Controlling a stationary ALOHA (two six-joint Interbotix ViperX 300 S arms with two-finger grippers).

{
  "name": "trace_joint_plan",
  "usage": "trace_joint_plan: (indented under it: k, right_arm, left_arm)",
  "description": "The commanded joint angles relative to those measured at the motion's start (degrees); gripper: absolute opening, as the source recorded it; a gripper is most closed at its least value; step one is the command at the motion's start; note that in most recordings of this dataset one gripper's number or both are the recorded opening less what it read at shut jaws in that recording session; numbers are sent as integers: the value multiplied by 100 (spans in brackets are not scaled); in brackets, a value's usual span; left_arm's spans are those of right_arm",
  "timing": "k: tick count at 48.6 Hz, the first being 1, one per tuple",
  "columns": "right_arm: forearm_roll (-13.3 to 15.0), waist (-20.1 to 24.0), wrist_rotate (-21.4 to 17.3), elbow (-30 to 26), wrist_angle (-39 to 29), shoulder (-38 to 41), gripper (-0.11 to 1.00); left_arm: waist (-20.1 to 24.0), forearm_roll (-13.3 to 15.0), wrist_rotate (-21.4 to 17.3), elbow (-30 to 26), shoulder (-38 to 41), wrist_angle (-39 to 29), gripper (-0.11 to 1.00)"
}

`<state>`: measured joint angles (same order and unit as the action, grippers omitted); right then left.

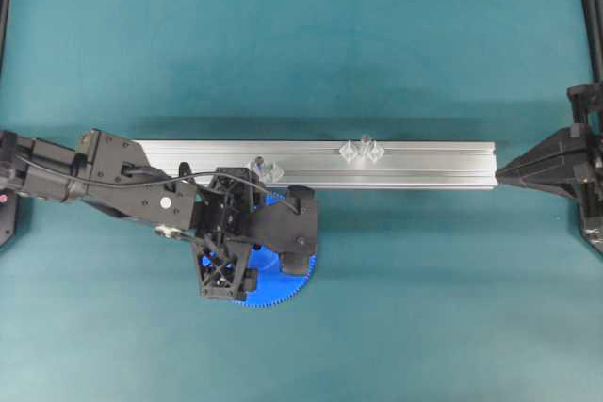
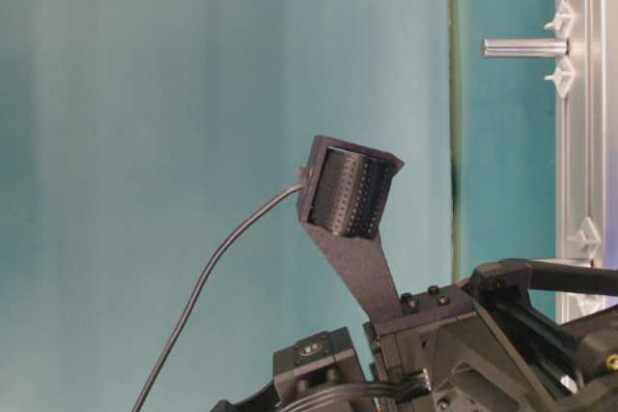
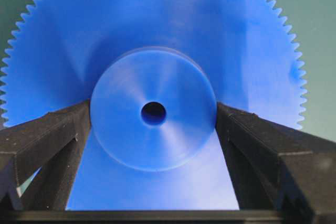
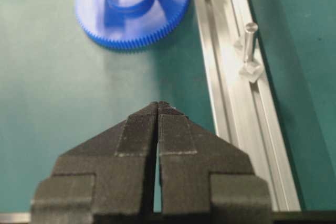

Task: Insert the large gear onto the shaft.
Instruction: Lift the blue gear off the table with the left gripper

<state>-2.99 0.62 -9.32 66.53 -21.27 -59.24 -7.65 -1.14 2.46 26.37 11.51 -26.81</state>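
Observation:
The large gear point(image 1: 283, 284) is a bright blue toothed disc lying flat on the teal mat just in front of the rail, mostly hidden under my left arm. In the left wrist view its hub point(image 3: 153, 114) with the small centre hole sits between my fingers. My left gripper point(image 3: 153, 113) is shut on the hub, both fingers touching its sides. The gear also shows in the right wrist view point(image 4: 131, 9). The shaft point(image 1: 364, 146) is a thin silver pin upright on a clear mount on the rail, to the right of the gear point(image 4: 249, 40). My right gripper point(image 4: 158, 106) is shut and empty.
The long aluminium rail point(image 1: 424, 165) runs across the middle of the mat. A second clear mount point(image 1: 267, 171) sits on it beside my left wrist. My right gripper point(image 1: 504, 174) rests off the rail's right end. Black frame posts stand at both side edges.

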Motion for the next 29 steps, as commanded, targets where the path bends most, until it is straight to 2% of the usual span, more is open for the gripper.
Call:
trace_joint_plan:
  k: [1,29]
  right_arm:
    - [18,18,-44,-62,53,35,1]
    - [18,18,-44,-44,53,26,1]
  left_arm:
    - [9,-9,9,-26,35,26,93]
    - [9,-9,18,-114,35,53,93]
